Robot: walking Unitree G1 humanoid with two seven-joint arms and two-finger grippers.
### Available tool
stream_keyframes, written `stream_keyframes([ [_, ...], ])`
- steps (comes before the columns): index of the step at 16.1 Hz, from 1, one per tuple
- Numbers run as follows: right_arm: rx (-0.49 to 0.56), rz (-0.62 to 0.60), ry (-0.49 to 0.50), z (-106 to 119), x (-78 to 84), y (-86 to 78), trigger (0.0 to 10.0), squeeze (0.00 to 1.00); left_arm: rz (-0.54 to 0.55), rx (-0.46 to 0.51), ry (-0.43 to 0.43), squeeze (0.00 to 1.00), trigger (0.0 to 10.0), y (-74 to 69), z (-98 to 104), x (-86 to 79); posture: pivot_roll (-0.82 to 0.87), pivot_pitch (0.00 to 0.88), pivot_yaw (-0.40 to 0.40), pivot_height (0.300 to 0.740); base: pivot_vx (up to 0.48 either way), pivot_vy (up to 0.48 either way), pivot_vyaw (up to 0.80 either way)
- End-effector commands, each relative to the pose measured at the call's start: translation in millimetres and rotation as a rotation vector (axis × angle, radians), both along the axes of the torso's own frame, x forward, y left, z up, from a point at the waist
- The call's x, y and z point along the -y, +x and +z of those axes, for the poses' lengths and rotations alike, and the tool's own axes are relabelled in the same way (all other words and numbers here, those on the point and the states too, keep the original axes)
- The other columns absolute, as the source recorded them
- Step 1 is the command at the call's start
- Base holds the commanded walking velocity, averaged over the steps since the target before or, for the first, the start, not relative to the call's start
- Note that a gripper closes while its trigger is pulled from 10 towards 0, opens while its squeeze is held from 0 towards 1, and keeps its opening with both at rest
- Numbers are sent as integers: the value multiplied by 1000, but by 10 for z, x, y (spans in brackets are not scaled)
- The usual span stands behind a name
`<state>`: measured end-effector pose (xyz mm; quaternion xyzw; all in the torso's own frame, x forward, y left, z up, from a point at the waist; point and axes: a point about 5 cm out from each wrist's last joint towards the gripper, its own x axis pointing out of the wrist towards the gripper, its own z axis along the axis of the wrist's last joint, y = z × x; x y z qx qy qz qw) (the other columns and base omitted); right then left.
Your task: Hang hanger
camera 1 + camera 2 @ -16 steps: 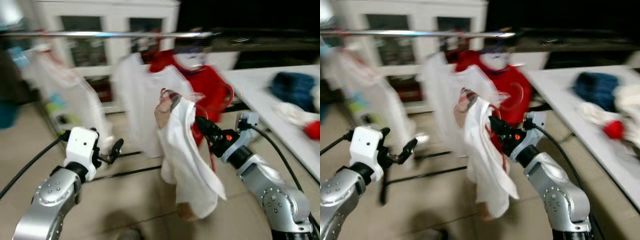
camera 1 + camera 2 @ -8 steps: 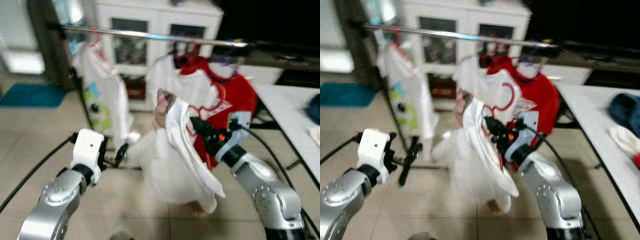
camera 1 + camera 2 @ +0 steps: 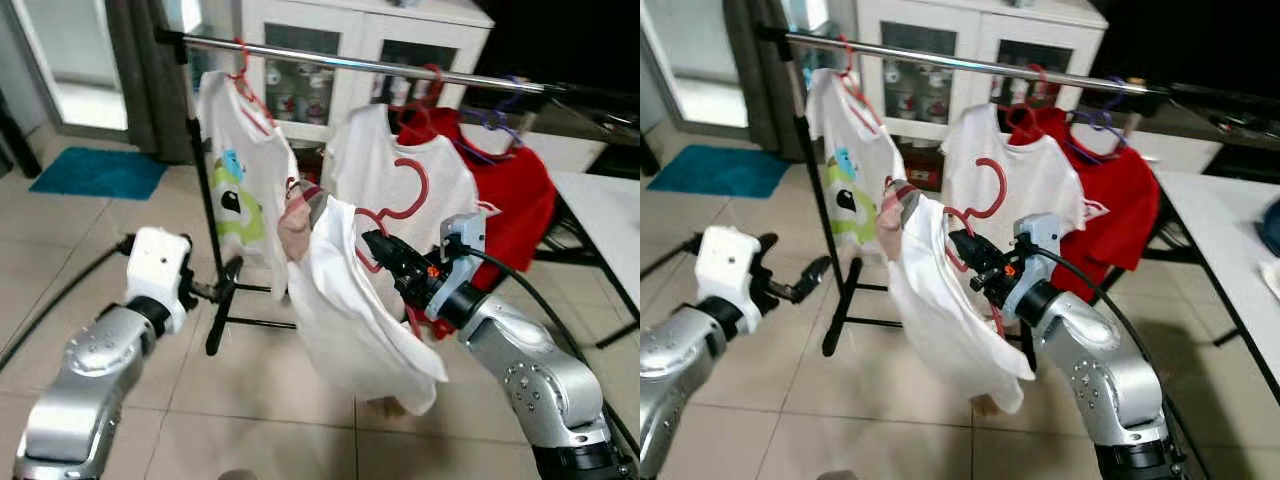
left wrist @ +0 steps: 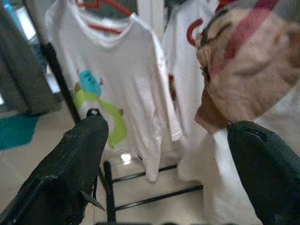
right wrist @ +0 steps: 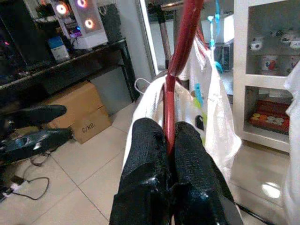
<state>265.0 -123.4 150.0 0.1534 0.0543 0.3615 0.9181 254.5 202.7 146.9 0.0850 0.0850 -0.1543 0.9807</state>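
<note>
Red plastic is what your right gripper has pinched between its pressed-together fingers: the hanger, held below the metal rail with its hook pointing up and its long axis tilted. A white shirt droops from it. Your left gripper hovers low by the rack's black upright, fingers spread, holding nothing. On the rail hang a white cartoon-print shirt, another white shirt and a red shirt, crowding the bar directly ahead. A white cabinet stands behind.
</note>
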Motion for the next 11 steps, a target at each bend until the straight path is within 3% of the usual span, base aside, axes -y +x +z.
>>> stream_keyframes([
  [1,48,82,42,181,-8,-9,10000,0,-25,-9,-45,1000,10000,61,-2,-38,23,0,-82,740,0,0,0],
  [3,46,156,78,231,-21,-42,10000,0,-92,-33,-117,1000,10000,93,-18,-5,20,0,-83,740,0,0,0],
  [4,42,223,109,273,-28,-79,10000,0,-179,-72,-160,4,10000,102,-52,55,15,0,-82,740,0,0,0],
  [6,45,314,138,334,-34,-148,10000,0,-260,-97,-216,0,10000,150,-97,118,8,0,-80,740,0,0,0],
  [7,46,341,151,352,-39,-174,10000,0,-257,-89,-215,0,8863,190,-109,111,3,0,-79,740,0,0,0],
  [9,38,378,170,375,-37,-217,10000,0,-268,-72,-219,0,0,252,-107,99,1,0,-78,740,0,0,0],
  [11,35,379,177,379,-28,-225,10000,0,-284,-57,-231,0,0,268,-79,107,-6,0,-72,740,0,0,0],
])
